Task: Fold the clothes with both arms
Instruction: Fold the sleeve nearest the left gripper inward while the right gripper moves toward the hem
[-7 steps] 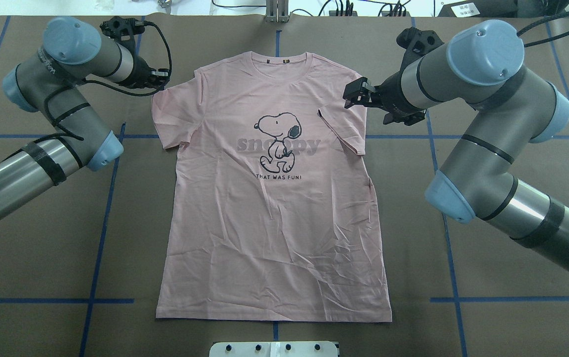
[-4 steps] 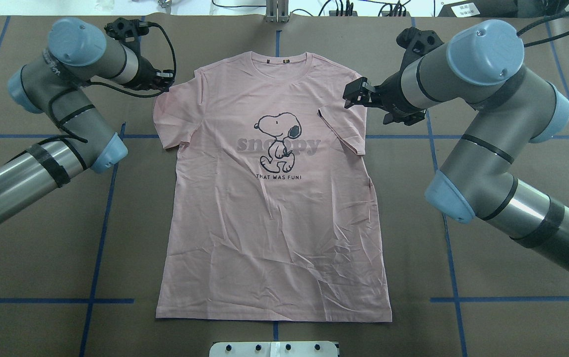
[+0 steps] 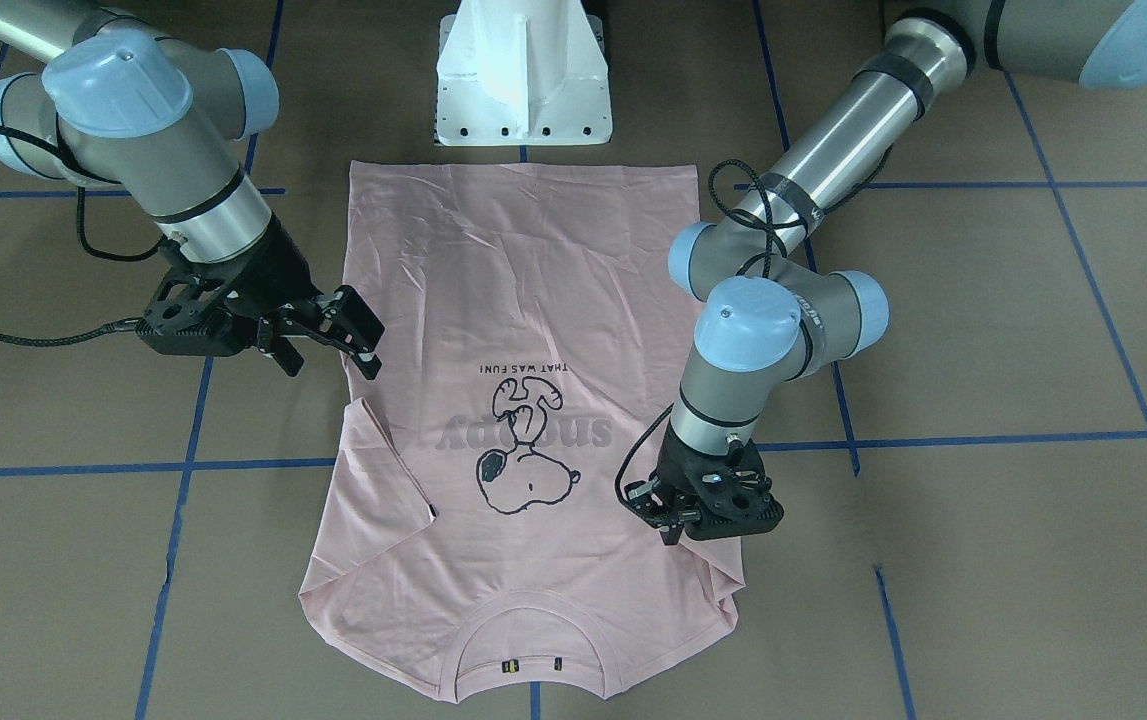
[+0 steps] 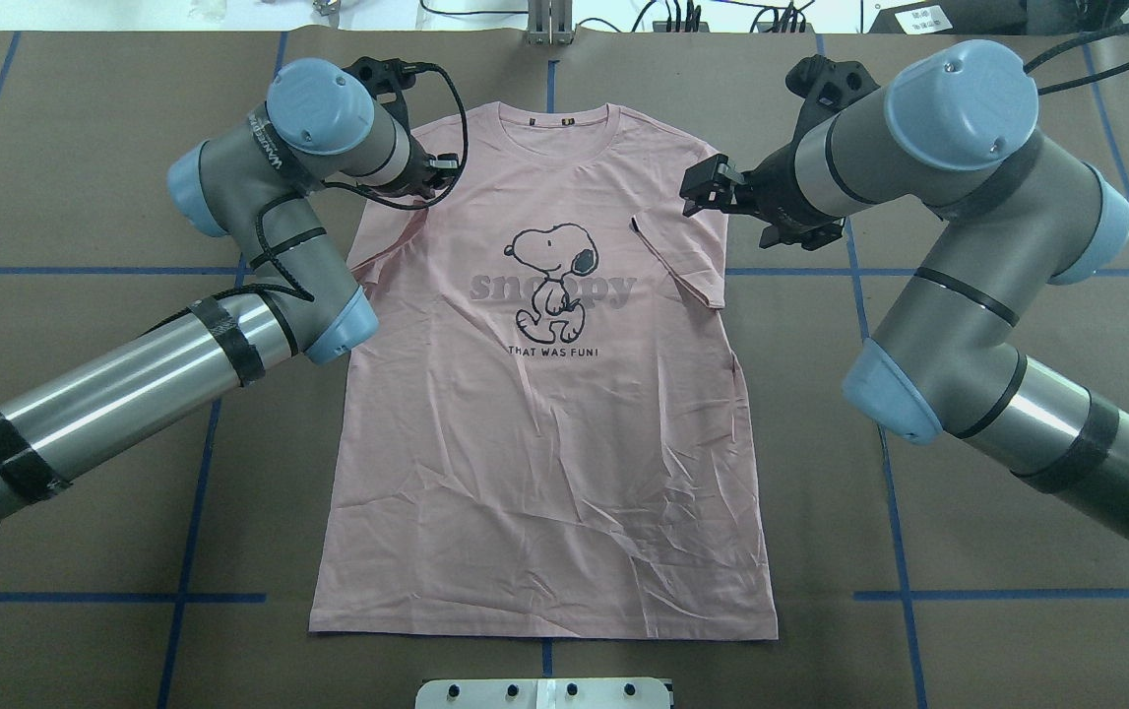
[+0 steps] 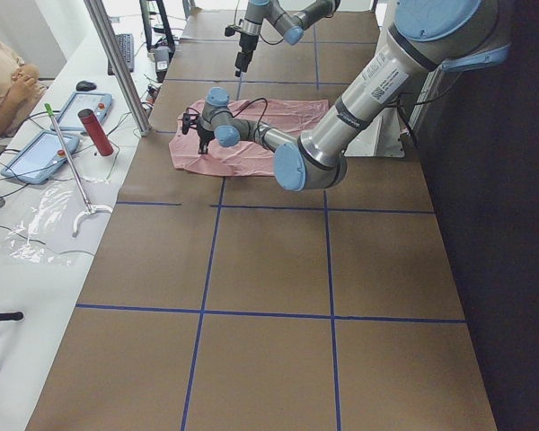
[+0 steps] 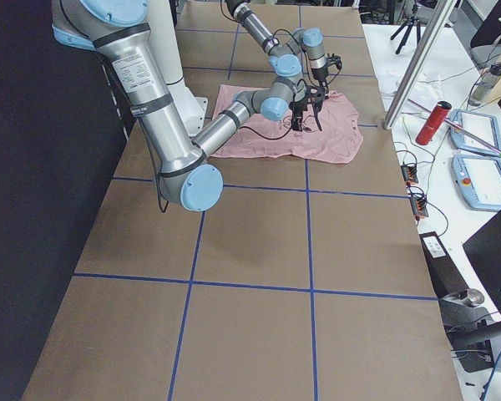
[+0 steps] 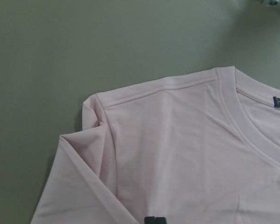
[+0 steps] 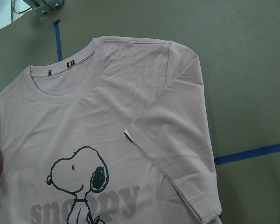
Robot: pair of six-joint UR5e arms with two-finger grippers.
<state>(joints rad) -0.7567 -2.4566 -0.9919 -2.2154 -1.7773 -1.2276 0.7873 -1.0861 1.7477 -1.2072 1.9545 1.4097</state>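
The pale pink T-shirt [image 4: 544, 443] lies flat, print up, neck toward the far edge. Its right sleeve [image 4: 682, 246] is folded inward onto the chest. My left gripper [image 4: 433, 173] is over the shirt's left shoulder and shut on the left sleeve [image 3: 703, 570], which is drawn in over the body. In the left wrist view its tips [image 7: 154, 220] pinch the pink cloth. My right gripper [image 3: 333, 345] hovers open and empty just outside the folded right sleeve; it also shows in the overhead view [image 4: 705, 187].
The white pedestal base [image 3: 523, 80] stands just beyond the shirt's hem. Blue tape lines [image 4: 200, 473] grid the brown table. A side bench with tablets, a red bottle [image 5: 96, 132] and a metal post [image 5: 117, 63] runs past the neck end; an operator [image 5: 4, 81] sits there.
My left arm has swung right, from the left sleeve's outer edge to over the shoulder, pulling the sleeve inward. The right arm has not moved.
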